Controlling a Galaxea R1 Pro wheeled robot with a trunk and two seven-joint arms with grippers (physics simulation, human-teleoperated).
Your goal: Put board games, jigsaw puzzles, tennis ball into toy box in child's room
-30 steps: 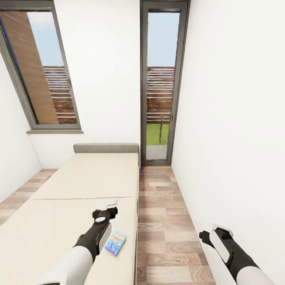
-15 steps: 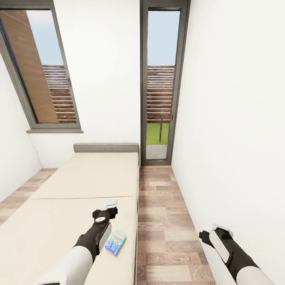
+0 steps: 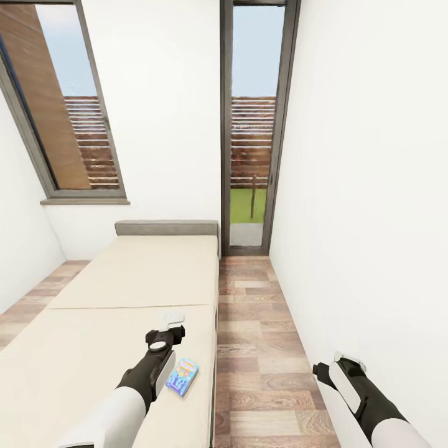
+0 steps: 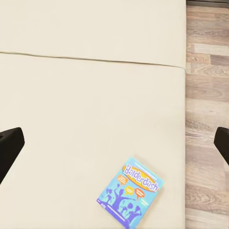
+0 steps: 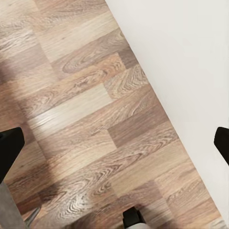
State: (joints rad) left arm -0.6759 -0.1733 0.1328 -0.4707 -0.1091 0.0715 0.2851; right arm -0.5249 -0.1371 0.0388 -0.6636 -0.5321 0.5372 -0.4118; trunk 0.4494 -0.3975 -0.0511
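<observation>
1. Lying lower centre of the head view, the blue Balderdash board game (image 3: 182, 377) rests on the bed (image 3: 124, 280) just right of the left gripper (image 3: 171, 320), far from the right gripper (image 3: 342, 359).
2. Left wrist view: the game (image 4: 131, 191) sits between wide-open, empty fingertips (image 4: 9, 145), long axis diagonal.
3. Right wrist view: spread, empty fingertips (image 5: 10, 143) over floor (image 5: 81, 119).

You have one board game (image 3: 182, 377) in front of you: a small, flat blue box with bright printed figures and an orange "Balderdash" title on its cover, seen clearly from the left wrist camera (image 4: 130, 191). It lies face up and flat on the bed (image 3: 93, 336), turned at a slant to the mattress edge and close to the bed's right side. The bed itself is low, with a plain beige mattress split by a seam, and a grey headboard at its far end.
</observation>
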